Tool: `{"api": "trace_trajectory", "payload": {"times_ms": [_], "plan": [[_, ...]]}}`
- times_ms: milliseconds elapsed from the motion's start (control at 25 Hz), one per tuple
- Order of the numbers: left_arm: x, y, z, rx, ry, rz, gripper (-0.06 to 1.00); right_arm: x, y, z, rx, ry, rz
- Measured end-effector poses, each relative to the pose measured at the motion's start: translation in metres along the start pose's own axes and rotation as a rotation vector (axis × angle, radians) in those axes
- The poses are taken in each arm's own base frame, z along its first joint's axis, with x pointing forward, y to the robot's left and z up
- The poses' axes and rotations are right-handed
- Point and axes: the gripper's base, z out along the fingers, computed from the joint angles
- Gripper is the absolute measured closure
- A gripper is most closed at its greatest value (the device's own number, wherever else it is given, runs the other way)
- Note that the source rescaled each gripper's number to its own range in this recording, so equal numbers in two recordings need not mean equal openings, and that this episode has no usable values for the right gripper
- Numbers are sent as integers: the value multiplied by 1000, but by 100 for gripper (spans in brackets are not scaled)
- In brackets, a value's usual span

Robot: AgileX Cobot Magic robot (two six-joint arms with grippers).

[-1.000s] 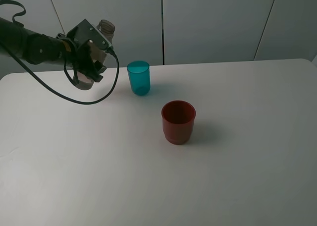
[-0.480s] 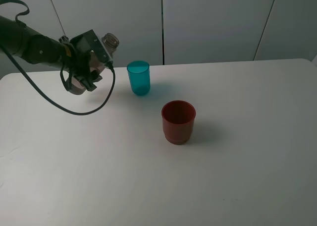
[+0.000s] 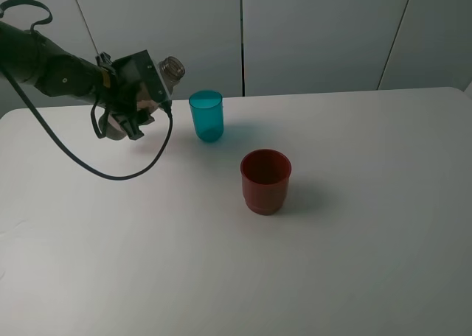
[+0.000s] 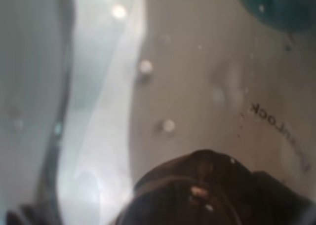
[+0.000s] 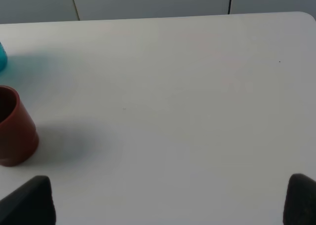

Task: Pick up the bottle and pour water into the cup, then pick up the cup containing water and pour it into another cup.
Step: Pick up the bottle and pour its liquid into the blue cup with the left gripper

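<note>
Bare white table (image 3: 369, 262) runs wide toward its near and right edges. Over the far-left corner the left gripper (image 3: 137, 104) clenches the slim smoky grey-brown plastic bottle (image 3: 172, 69), tilted, neck toward the small teal translucent tumbler (image 3: 207, 116) near the far edge. The stout dark red plastic cup (image 3: 265, 181) stands mid-table. Their contents cannot be told. The right gripper (image 5: 163, 203) gapes, unladen.
</note>
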Motion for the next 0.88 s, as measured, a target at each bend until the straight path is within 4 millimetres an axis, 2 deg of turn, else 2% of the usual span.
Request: {"api": "trace_trajectory", "payload": {"times_ms": [240,560,880], "plan": [[3,-1,-1,24,56,9,91,0,0,0,0,0,0],[0,11,-3,18,110,39,91,0,0,0,0,0,0],[-4,10,-4,7,144,81,91,0,0,0,0,0,0]]}}
